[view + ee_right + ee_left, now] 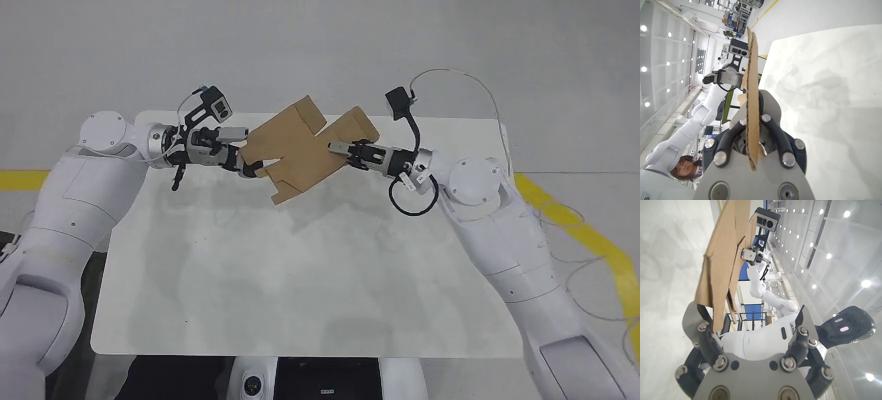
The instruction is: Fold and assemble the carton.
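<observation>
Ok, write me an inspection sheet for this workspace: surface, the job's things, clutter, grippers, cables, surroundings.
Surface: white table with rounded corners and faint shadows on it.
Job's things: one brown carton, partly folded, held up over the table's far side between the two arms.
Clutter: nothing seen.
Grippers: left gripper open, the carton's edge against one finger; right gripper shut on the carton's opposite edge.
Cables: thin grey cable arcs from the right wrist camera; black cable loops under that wrist.
Surroundings: grey floor with a yellow floor line.
</observation>
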